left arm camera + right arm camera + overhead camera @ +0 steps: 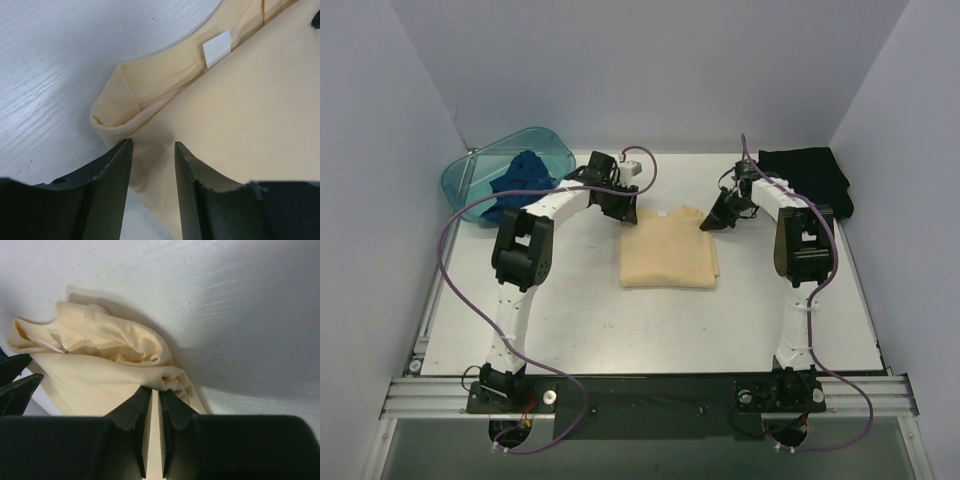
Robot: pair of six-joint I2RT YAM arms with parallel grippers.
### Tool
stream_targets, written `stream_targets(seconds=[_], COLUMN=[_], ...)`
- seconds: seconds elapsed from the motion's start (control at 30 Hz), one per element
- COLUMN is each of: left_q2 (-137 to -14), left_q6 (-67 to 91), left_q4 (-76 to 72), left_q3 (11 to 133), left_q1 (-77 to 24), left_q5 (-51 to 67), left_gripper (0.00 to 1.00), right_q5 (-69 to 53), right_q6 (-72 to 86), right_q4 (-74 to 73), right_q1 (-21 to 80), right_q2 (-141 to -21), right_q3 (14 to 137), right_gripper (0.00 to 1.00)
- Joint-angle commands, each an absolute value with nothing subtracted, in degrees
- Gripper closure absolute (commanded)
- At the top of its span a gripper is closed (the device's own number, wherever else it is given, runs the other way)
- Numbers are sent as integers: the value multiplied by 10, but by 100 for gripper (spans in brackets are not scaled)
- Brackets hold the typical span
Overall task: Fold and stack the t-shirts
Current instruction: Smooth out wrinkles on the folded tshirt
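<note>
The right tool (155, 390) sits closest, its fingers slightly apart at a bunched corner of the pale yellow t-shirt (668, 255). The left tool (150, 142) stands spread. The shirt's other far corner lies in its gap and does not look pinched. The shirt's far edge runs from tool to tool, and the rest lies flat on the worktop (620, 330) behind both, toward the arm bases. A fold drawn that way probably comes next, once both tools close. The black t-shirt (810, 175) lies just beyond the right tool. The dark blue t-shirt (525, 172) lies beyond the left, in a teal basin (465, 190).
</note>
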State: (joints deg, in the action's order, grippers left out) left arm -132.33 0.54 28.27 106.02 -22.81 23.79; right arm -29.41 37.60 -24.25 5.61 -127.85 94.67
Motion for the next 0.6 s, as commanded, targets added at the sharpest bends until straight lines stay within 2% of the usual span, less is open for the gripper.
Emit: stream_targets(seconds=[0.0,0.1,0.17,0.43,0.57], left_q2=[-1262,-1249,-1245,-1265,-1232], left_q6=[40,47,47,74,92], left_q4=[242,239,236,235,239], left_q3=[1058,1044,1036,1009,978], left_q1=[-194,-182,-180,-187,-185], left_q5=[229,228,230,267,267], left_gripper=[48,43,41,37,36], right_q5=[-256,-219,-200,-233,-233], right_q6=[336,316,305,298,260], right_q4=[-251,-252,-257,-301,-302], right_q1=[51,49,49,49,54], right_q2=[-1236,-1200,-1196,-1244,-1197], right_q3=[974,984,990,998,952], right_gripper=[90,72,66,58,47])
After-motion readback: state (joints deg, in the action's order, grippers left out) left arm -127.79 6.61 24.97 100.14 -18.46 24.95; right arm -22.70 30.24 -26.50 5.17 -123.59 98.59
